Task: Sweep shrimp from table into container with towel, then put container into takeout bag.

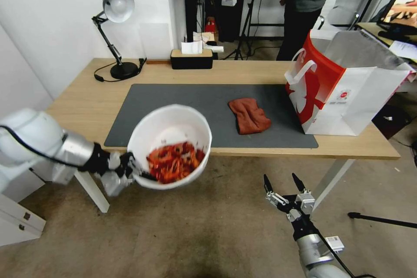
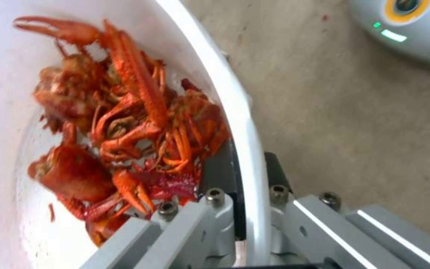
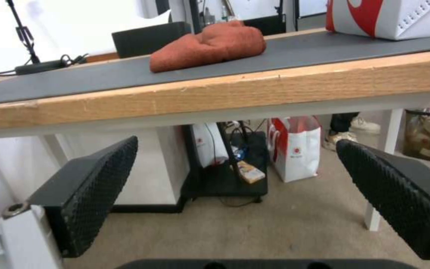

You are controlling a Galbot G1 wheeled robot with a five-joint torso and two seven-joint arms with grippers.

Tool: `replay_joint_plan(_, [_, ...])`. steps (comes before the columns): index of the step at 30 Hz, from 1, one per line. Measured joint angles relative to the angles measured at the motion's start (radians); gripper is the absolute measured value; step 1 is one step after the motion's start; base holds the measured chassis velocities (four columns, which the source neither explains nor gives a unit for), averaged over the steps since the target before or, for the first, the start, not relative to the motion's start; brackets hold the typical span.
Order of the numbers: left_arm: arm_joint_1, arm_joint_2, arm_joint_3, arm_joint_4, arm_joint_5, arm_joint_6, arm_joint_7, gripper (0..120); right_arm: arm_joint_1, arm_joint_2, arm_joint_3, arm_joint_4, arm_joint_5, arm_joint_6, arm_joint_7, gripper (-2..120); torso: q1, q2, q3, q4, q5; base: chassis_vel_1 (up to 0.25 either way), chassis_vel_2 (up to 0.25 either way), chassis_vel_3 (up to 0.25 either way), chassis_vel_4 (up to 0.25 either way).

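Note:
My left gripper is shut on the rim of the white container, holding it in the air just off the table's front edge, left of centre. The red shrimp lie heaped inside it, near the gripped side. In the left wrist view one finger sits inside the container's rim against the shrimp. The rust-red towel lies crumpled on the grey mat. The white and red takeout bag stands open at the table's right end. My right gripper hangs open below the table edge, empty.
A desk lamp and a black tissue box stand along the table's back edge. A person stands behind the table. Under the table are white legs, another bag and a low black stand. A tripod foot lies on the floor at right.

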Motion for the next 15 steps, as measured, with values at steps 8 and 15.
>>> replay_joint_plan(8, [-0.415, -0.201, 0.306, 0.236, 0.000, -0.005, 0.003, 0, -0.019, 0.027, 0.009, 0.007, -0.028, -0.001, 0.001, 100, 0.000, 0.000, 0.000, -0.0007, -0.0001, 0.000, 0.000, 0.000, 0.000])
replay_joint_plan(15, [-0.593, -0.355, 0.445, 0.402, 0.009, -0.008, 0.002, 0, -0.037, 0.041, 0.016, 0.015, -0.051, 0.002, 0.002, 100, 0.000, 0.000, 0.000, -0.0005, 0.0001, 0.000, 0.000, 0.000, 0.000])
